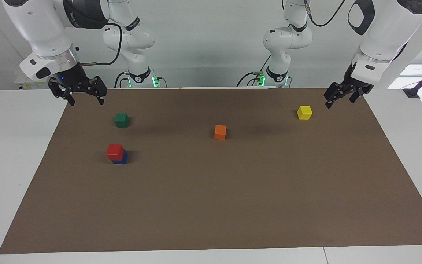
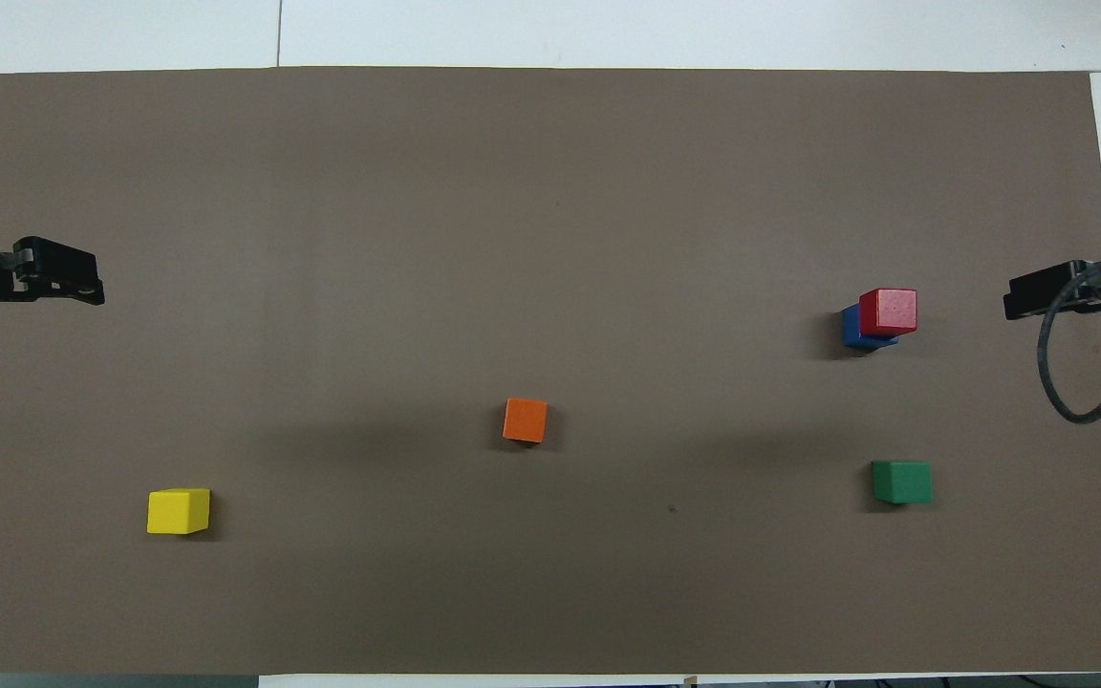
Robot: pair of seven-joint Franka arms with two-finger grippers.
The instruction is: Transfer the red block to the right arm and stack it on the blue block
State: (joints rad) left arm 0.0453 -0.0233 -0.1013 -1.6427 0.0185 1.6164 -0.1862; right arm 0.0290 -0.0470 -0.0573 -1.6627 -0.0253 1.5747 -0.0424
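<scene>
The red block sits on top of the blue block, slightly offset, on the brown mat toward the right arm's end; the stack also shows in the overhead view, red on blue. My right gripper, with the blue light, is open and empty, raised over the mat's edge at its own end of the table. My left gripper is open and empty, raised over the mat's edge at the left arm's end, beside the yellow block.
A green block lies nearer to the robots than the stack. An orange block lies mid-mat. The yellow block lies toward the left arm's end. The brown mat covers most of the white table.
</scene>
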